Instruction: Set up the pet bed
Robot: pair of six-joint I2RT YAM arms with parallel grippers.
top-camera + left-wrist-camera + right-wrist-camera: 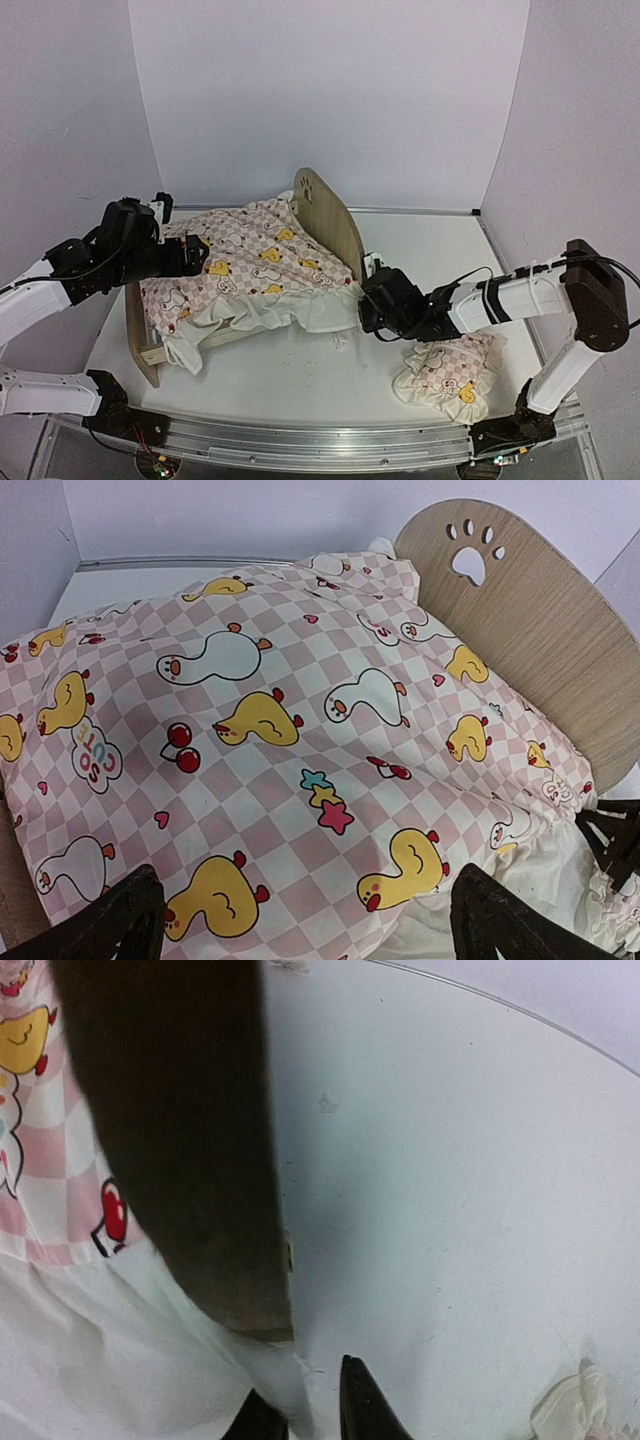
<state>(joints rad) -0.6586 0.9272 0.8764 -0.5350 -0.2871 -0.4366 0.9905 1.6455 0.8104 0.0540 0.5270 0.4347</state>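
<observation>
The pet bed (330, 215) is a light-wood frame with a paw-print headboard (530, 620). A pink checked duck-print quilt (260, 270) covers it, its white frill hanging over the near side. My left gripper (195, 255) hovers over the quilt (280, 720) at the foot end, and its fingers (310, 890) stand wide open with nothing between them. My right gripper (368, 305) sits at the headboard's near corner. In the right wrist view its tips (305, 1400) stand slightly apart at the quilt's white frill (100, 1360) beside the dark headboard edge (180, 1140).
A small matching frilled pillow (450, 375) lies on the white table (420, 240) at the front right, under my right forearm; its edge (575, 1410) shows in the right wrist view. The low footboard (140, 345) stands at the front left. White walls enclose the table.
</observation>
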